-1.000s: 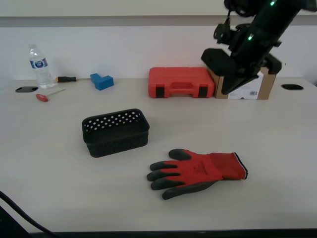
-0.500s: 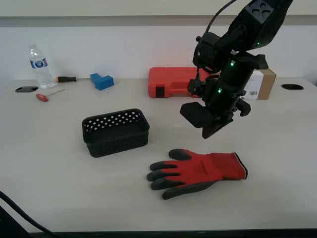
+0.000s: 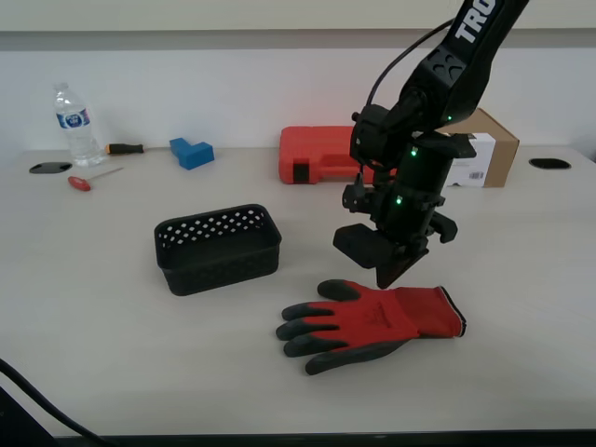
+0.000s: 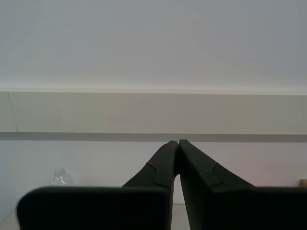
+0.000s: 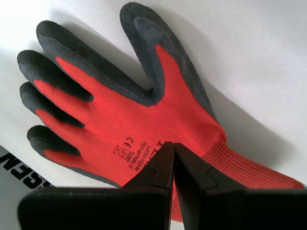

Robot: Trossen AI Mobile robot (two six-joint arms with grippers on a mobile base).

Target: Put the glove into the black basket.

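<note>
- Hovering just above the glove (image 3: pixel 372 319), my first gripper (image 3: pixel 384 270) hangs over its red back near the cuff end, not clearly touching it.
- My first gripper's jaws are pressed together with nothing between them; in the first wrist view the gripper (image 5: pixel 172 146) points down at the glove (image 5: pixel 124 110), whose small printed label sits close to the tips.
- The glove lies flat on the table (image 3: pixel 84 354), back up, dark fingers spread toward the exterior view's left and the black-edged cuff toward the exterior view's right.
- The basket (image 3: pixel 217 248) stands upright to the exterior view's left of the glove, apart from it, and I see nothing inside it.
- My second gripper (image 4: pixel 178 143) has its jaws closed tip to tip and holds nothing; its camera faces a pale wall, with the top of a water bottle (image 4: pixel 61 176) low in that view.
- Along the far edge of the table sit a water bottle (image 3: pixel 74 125), a screwdriver (image 3: pixel 91 178), a blue block (image 3: pixel 192 152), a red tool case (image 3: pixel 326 155) and a cardboard box (image 3: pixel 484 154) behind the arm.
</note>
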